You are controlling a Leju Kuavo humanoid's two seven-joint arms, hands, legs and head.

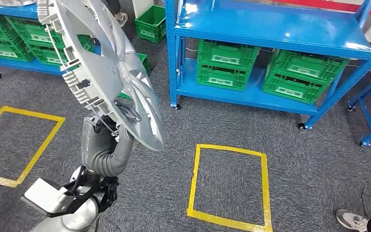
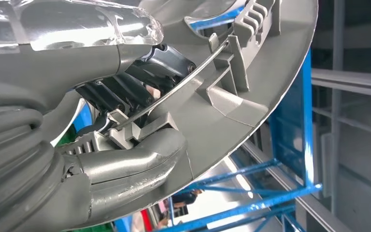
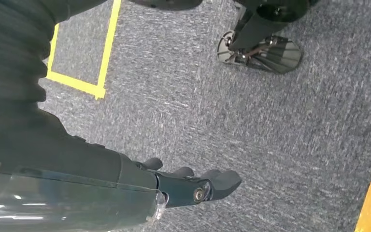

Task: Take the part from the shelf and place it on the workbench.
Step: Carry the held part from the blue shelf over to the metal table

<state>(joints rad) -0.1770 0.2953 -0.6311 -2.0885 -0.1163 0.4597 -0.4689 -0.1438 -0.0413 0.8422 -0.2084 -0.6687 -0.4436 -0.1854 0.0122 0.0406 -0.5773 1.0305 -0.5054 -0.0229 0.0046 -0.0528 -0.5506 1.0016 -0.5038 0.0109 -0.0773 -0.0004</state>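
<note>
The part [image 1: 101, 63] is a large silver wheel cover with ribbed clips on its back, held up and tilted at the left of the head view. My left hand [image 1: 110, 137] grips its lower rim from below, forearm raised. In the left wrist view the thick grey thumb [image 2: 130, 162] presses on the cover's back [image 2: 251, 96], and the darker fingers [image 2: 125, 89] curl around a wire ring and clip. My right hand [image 3: 193, 186] hangs over the grey carpet with its dark fingers stretched out and nothing in them.
A blue shelf [image 1: 270, 24] with green crates [image 1: 227, 63] stands ahead; another shelf with crates [image 1: 9, 34] is at the left. Yellow tape squares [image 1: 229, 183] [image 1: 19, 145] mark the carpet. A person's shoe [image 1: 352, 220] is at the lower right.
</note>
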